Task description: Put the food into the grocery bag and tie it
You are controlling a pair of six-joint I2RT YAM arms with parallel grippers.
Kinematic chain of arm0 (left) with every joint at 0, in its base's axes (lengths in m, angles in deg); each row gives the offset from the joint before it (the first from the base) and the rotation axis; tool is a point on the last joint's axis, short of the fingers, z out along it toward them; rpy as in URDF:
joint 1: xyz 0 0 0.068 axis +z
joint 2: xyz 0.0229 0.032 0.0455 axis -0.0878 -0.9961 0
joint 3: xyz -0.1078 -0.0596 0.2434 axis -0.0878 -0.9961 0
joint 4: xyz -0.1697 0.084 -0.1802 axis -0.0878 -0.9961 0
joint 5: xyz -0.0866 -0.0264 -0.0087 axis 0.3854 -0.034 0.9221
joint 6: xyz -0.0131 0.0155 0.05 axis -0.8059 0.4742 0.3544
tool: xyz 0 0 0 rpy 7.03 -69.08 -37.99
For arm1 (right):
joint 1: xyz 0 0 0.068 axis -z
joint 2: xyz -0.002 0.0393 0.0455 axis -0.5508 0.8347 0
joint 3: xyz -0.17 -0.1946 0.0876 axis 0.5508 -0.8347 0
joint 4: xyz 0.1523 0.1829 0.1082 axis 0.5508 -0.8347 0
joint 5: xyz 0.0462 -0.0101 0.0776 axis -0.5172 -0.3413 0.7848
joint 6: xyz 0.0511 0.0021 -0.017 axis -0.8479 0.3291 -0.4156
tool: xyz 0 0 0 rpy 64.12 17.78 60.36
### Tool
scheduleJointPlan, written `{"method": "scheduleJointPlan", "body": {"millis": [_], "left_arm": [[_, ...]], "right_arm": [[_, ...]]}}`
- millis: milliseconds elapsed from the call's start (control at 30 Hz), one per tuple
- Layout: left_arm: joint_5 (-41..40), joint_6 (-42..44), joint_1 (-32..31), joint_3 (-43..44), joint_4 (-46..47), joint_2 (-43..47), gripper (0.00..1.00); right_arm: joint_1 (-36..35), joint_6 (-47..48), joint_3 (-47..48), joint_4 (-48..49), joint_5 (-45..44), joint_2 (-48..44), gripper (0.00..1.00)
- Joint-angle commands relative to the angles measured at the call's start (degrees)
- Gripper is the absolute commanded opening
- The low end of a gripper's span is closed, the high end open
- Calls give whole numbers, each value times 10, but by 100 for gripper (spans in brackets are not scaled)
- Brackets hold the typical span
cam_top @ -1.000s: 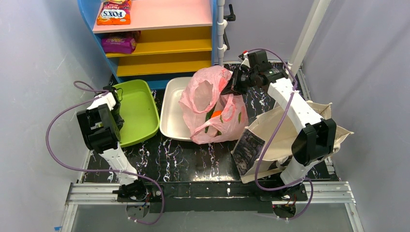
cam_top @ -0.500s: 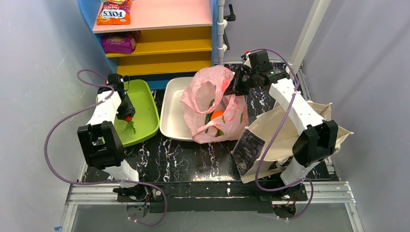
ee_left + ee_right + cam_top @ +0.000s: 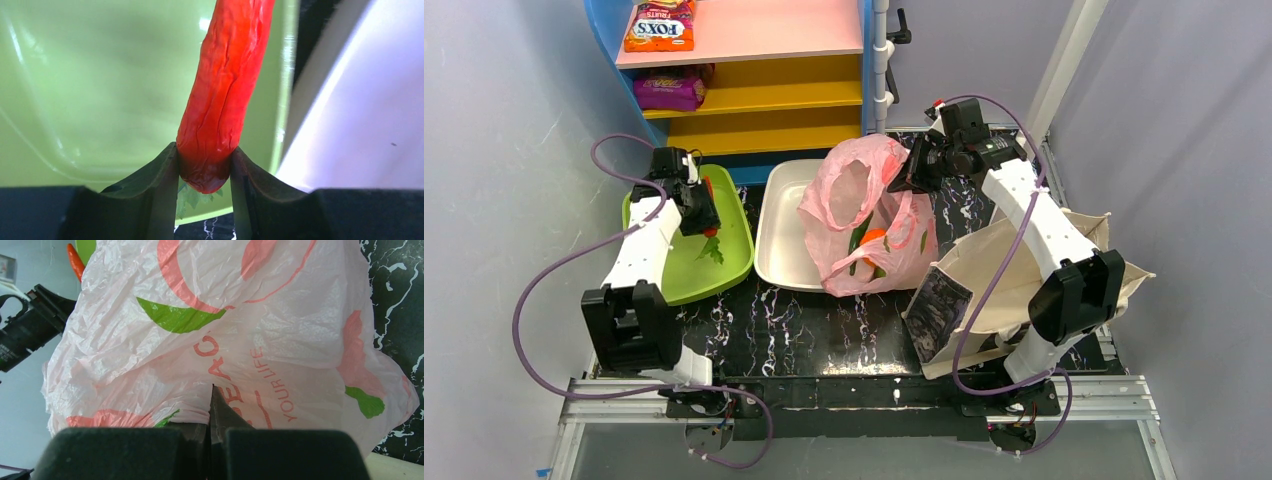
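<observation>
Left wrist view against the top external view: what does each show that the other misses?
Only the left wrist shows, close up, the left gripper clamped on the wrinkled lower end of the red carrot. Only the top external shows the right gripper holding the pink grocery bag, the canvas tote and the shelf. Both show the red carrot, the green tray and the white tray.

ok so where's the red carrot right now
The red carrot is on the left of the top view, pinched in the left hand over the green tray, beside the white tray.
</observation>
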Motion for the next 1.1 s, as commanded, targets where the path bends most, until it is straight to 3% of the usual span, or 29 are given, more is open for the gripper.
{"method": "scheduleJointPlan", "body": {"millis": [0, 533, 800, 1067], "left_arm": [[73, 20, -15, -24, 34, 74, 0], [195, 36, -32, -88, 140, 211, 0], [238, 66, -89, -104, 171, 264, 0], [380, 79, -135, -139, 247, 322, 0]], "right_arm": [[-1, 2, 33, -7, -11, 10, 1], [-20, 5, 101, -38, -18, 70, 1], [-29, 6, 112, -41, -20, 80, 1], [-31, 9, 117, -45, -26, 80, 1]]}}
